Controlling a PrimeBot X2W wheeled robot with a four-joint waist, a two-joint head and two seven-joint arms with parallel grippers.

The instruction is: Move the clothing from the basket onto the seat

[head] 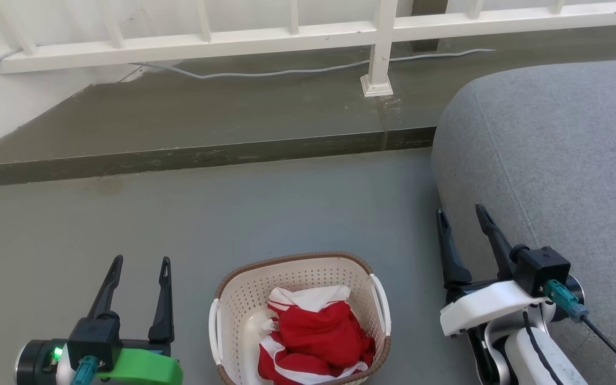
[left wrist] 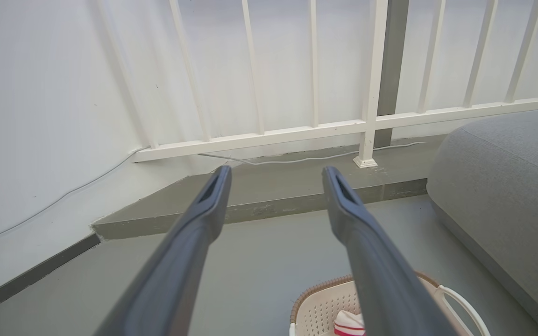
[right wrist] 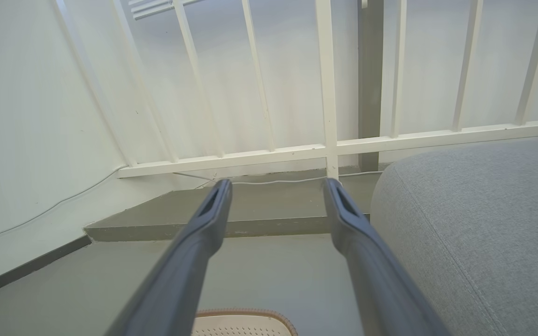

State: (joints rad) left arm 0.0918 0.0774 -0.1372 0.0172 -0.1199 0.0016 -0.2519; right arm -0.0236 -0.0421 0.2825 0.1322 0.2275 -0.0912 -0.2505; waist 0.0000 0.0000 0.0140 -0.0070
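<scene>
Left pincer [head: 143, 259] and right pincer [head: 460, 209] both spread wide, empty, flanking small cream perforated plastic basket [head: 292, 259]; crumpled soft red-and-white striped clothing [head: 318, 334] lies inside; I judge it light, limp, drapey; I'd pinch the raised red bunch mid-heap; large grey fabric seat [head: 554, 160] beside right pincer.

**2 grippers, both spread and holding nothing**

The left gripper [head: 142, 261] sits at the lower left of the head view. Its 2 long dark fingers point up the view, parted, with nothing between them. A green band [head: 142, 369] wraps its wrist, beside a small lit green light [head: 58, 353].

The right gripper [head: 460, 210] sits at the lower right, higher in the view. Its 2 fingers are parted, lean slightly left and are also bare. A white housing [head: 487, 306] covers its wrist, and a pale forearm [head: 543, 358] runs to the bottom edge.

In each wrist view, 2 fingers rise spread apart.
</scene>
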